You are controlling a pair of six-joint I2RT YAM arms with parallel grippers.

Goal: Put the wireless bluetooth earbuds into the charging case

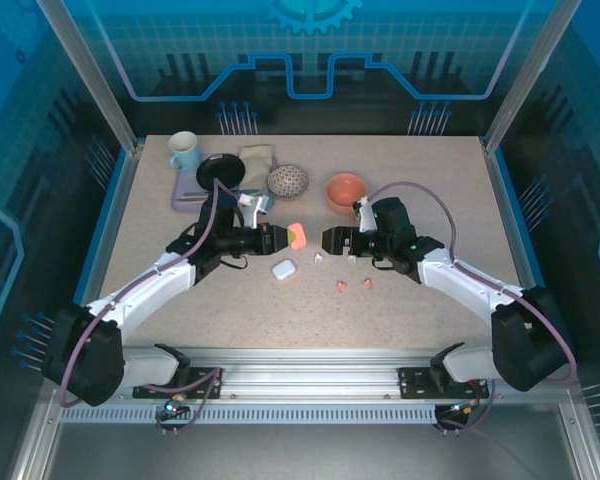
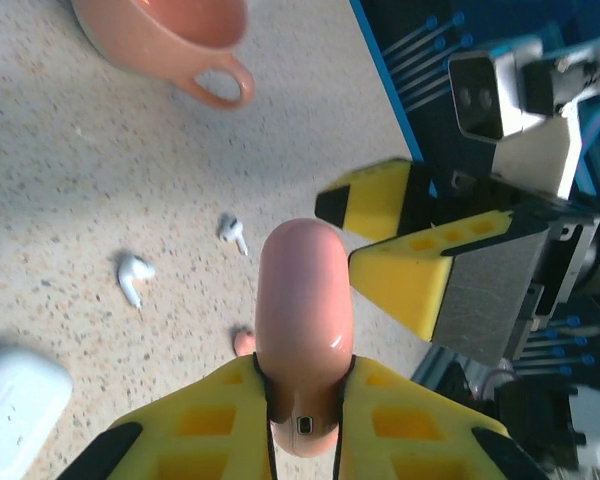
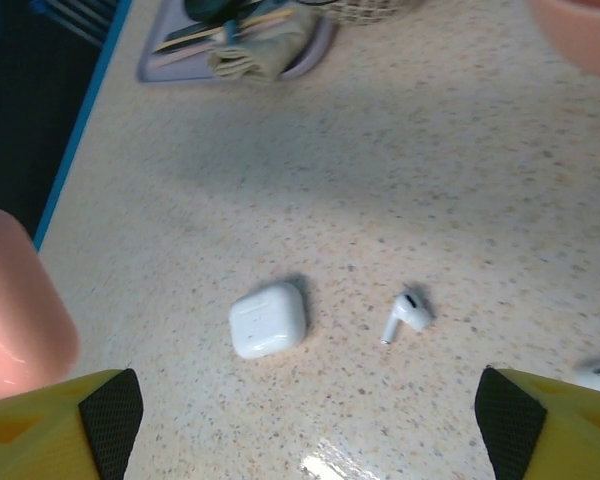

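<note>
My left gripper [image 1: 280,238] is clamped on the salmon-pink case [image 1: 296,237]. On its wrist camera the yellow fingers [image 2: 195,425] pinch the case's lower end from both sides, with the charging port facing the lens. My right gripper [image 1: 330,240] sits opposite, its tips pointing at the case and just apart from it, jaws spread wide and holding nothing. All four earbuds lie loose on the table [image 1: 160,240]. The two white earbuds [image 1: 318,258] are just on the near side of the right gripper, under its fingers. From the right wrist I see one of them ahead of the spread fingertips, beside the white case [image 1: 284,269]. The two pink earbuds [image 1: 340,287] lie close together a little nearer the table's front edge, apart from both grippers and both cases
</note>
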